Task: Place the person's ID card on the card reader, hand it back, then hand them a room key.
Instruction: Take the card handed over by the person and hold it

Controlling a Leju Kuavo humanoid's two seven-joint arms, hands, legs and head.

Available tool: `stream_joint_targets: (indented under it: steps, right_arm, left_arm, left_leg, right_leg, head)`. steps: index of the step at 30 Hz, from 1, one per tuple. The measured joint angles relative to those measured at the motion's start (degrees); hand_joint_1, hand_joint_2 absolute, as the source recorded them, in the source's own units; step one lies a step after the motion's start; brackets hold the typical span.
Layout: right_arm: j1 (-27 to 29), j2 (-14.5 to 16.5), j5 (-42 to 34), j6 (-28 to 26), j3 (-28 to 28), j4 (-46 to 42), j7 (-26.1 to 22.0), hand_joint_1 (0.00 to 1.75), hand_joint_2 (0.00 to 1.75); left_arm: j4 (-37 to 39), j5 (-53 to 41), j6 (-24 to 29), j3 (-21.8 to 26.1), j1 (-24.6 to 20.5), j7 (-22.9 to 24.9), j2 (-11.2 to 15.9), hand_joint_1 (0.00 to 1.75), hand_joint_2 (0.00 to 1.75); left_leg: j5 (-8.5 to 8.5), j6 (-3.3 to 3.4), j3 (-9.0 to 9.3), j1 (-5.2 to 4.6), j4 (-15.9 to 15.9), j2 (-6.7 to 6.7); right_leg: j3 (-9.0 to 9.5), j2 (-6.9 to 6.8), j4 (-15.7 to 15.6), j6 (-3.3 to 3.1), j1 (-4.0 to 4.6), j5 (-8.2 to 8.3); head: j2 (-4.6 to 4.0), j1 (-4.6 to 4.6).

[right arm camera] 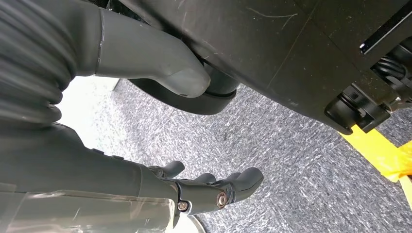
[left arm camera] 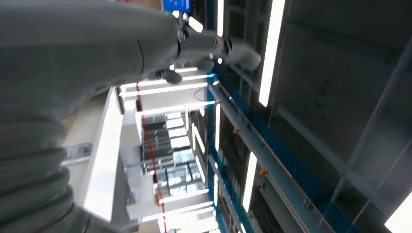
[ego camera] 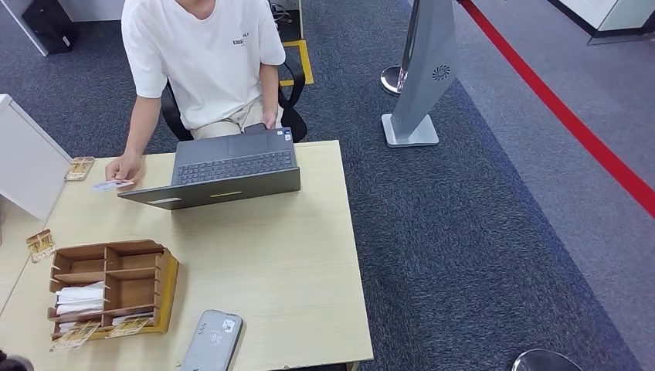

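Observation:
A person in a white shirt sits at the far side of the table [ego camera: 293,263], one hand [ego camera: 123,167] resting on a small white ID card [ego camera: 113,185] at the far left edge. At the near edge lies the grey card reader [ego camera: 212,340]. A wooden organizer [ego camera: 166,282] at the near left holds white room key cards [ego camera: 79,297]. My left hand [left arm camera: 145,48] is raised toward the ceiling, fingers [left arm camera: 233,51] apart, holding nothing. Hanging over the carpet, my right hand [right arm camera: 121,179] has its thumb [right arm camera: 160,68] and fingers [right arm camera: 228,187] spread and holds nothing.
An open grey laptop [ego camera: 224,170] stands between the person and the organizer. Small card stands [ego camera: 79,168] [ego camera: 40,245] sit along the left edge beside a white partition [ego camera: 27,166]. A grey kiosk stand [ego camera: 425,77] and a red barrier belt [ego camera: 571,116] lie to the right.

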Motion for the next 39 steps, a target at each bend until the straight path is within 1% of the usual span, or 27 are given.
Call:
stream_joint_targets:
  steps: [2, 3, 4, 7, 9, 10, 12, 15, 17, 19, 21, 23, 33, 37, 39]
  right_arm:
    - [-0.2, 0.0, 0.1, 0.4, 0.0, 0.0, 0.5, 0.00, 1.75]
    - [-0.3, 0.0, 0.1, 0.6, 0.0, 0.0, 0.7, 0.00, 1.75]
    - [-0.3, 0.0, 0.1, 0.7, 0.0, 0.0, 0.9, 0.00, 1.75]
    - [-0.3, 0.0, 0.1, 0.8, 0.0, -0.1, 0.9, 0.00, 1.75]
    - [-0.3, 0.0, 0.0, 0.8, 0.0, -0.1, 1.0, 0.00, 1.75]
    - [-0.3, 0.0, 0.0, 0.9, 0.0, -0.1, 1.1, 0.00, 1.75]
    - [-0.4, 0.0, -0.2, 0.9, 0.0, -0.1, 1.4, 0.00, 1.75]
    - [-0.5, -0.1, -0.5, 1.0, 0.0, -0.1, 1.9, 0.00, 1.75]
    - [-0.6, -0.1, -0.7, 1.1, 0.0, -0.1, 2.4, 0.00, 1.75]
    - [-0.6, -0.2, -0.7, 1.1, 0.0, -0.1, 2.6, 0.00, 1.75]
    - [-0.6, -0.2, -0.7, 1.1, 0.0, -0.1, 2.7, 0.00, 1.75]
    - [-0.6, -0.2, -0.6, 1.2, 0.0, -0.1, 2.7, 0.00, 1.75]
    - [-0.7, -0.2, 0.4, 1.3, 0.0, -0.1, 2.7, 0.00, 1.75]
    - [-0.7, -0.2, 0.8, 1.3, 0.0, -0.1, 2.7, 0.00, 1.75]
    - [-0.7, -0.2, 1.0, 1.3, 0.0, -0.1, 2.7, 0.00, 1.75]
  left_arm:
    - [7.2, -12.7, 0.7, -3.6, -7.3, 7.0, 3.3, 0.00, 1.75]
    - [10.6, -17.4, 0.8, -5.2, -10.3, 9.5, 4.6, 0.00, 1.75]
    - [13.6, -20.4, 1.0, -6.5, -12.9, 11.1, 5.7, 0.00, 1.75]
    - [19.6, -23.1, 1.5, -9.4, -17.6, 12.3, 8.0, 0.00, 1.75]
    - [22.0, -23.9, 1.5, -10.6, -19.1, 12.9, 8.9, 0.00, 1.75]
    - [23.0, -25.8, 0.9, -11.1, -19.7, 14.1, 9.3, 0.00, 1.75]
    - [25.7, -33.6, -2.0, -12.3, -21.7, 18.9, 10.1, 0.00, 1.75]
    - [32.0, -48.1, -9.9, -15.2, -26.9, 28.5, 11.0, 0.00, 1.75]
    - [37.1, -53.8, -14.7, -17.4, -30.9, 33.7, 11.2, 0.00, 1.75]
    - [41.7, -56.3, -16.7, -19.3, -34.2, 36.6, 11.3, 0.00, 1.75]
    - [44.8, -56.5, -16.8, -20.5, -35.9, 37.5, 11.4, 0.00, 1.75]
    - [46.5, -56.3, -16.8, -21.0, -36.5, 37.7, 11.4, 0.00, 1.75]
    - [49.2, -55.4, -17.6, -21.3, -36.5, 37.6, 11.6, 0.00, 1.75]
    - [49.3, -55.3, -18.0, -21.3, -36.1, 37.4, 11.7, 1.75, 1.75]
    - [49.3, -55.1, -18.1, -21.3, -35.8, 37.0, 11.7, 1.75, 1.75]
  left_leg:
    - [0.11, -0.03, -0.02, 0.00, 0.0, 0.00]
    - [0.13, -0.04, -0.02, 0.00, 0.0, 0.09]
    - [0.14, -0.05, -0.03, 0.00, 0.0, 0.21]
    - [0.13, -0.05, -0.04, 0.00, 0.0, 0.53]
    - [0.10, -0.03, -0.05, -0.01, 0.0, 0.60]
    - [0.09, -0.02, -0.07, -0.01, 0.0, 0.59]
    - [0.08, 0.00, -0.13, -0.01, 0.0, 0.51]
    - [0.11, 0.01, -0.22, -0.01, 0.0, 0.40]
    - [0.14, 0.00, -0.24, -0.01, 0.0, 0.47]
    - [0.16, 0.00, -0.25, -0.02, 0.0, 0.57]
    - [0.16, 0.00, -0.25, -0.02, 0.0, 0.62]
    - [0.16, 0.00, -0.27, -0.02, 0.0, 0.64]
    - [0.16, 0.00, -0.39, -0.02, 0.0, 0.63]
    - [0.17, 0.00, -0.39, -0.02, 0.0, 0.62]
    - [0.17, 0.00, -0.39, -0.02, 0.0, 0.61]
  right_leg:
    - [0.04, -0.03, 0.0, -0.08, 0.00, 0.11]
    - [0.04, 0.03, 0.0, -0.11, 0.00, 0.18]
    - [0.03, 0.14, 0.1, -0.12, 0.00, 0.24]
    - [-0.02, 0.44, 0.1, -0.10, 0.00, 0.32]
    - [-0.09, 0.50, 0.0, -0.10, 0.00, 0.31]
    - [-0.15, 0.50, 0.0, -0.09, 0.00, 0.30]
    - [-0.25, 0.43, 0.0, -0.06, 0.00, 0.28]
    - [-0.26, 0.31, 0.0, -0.03, 0.00, 0.28]
    - [-0.23, 0.34, 0.0, -0.05, 0.00, 0.35]
    - [-0.22, 0.42, 0.0, -0.04, -0.01, 0.42]
    - [-0.21, 0.49, 0.0, -0.02, -0.01, 0.45]
    - [-0.22, 0.51, 0.0, -0.01, -0.01, 0.44]
    - [-0.32, 0.49, 0.0, -0.01, -0.01, 0.42]
    - [-0.31, 0.49, 0.0, 0.00, -0.01, 0.43]
    - [-0.31, 0.49, 0.0, 0.00, -0.01, 0.43]
  head:
    - [0.00, -0.02]
    - [0.00, -0.03]
    - [0.00, -0.04]
    - [0.00, -0.05]
    - [0.00, -0.06]
    - [0.00, -0.05]
    - [0.00, -0.05]
    - [0.00, -0.03]
    - [0.00, -0.02]
    - [0.00, -0.03]
    - [0.00, -0.04]
    - [0.00, -0.05]
    - [0.00, -0.04]
    - [0.00, -0.03]
    - [0.00, -0.03]
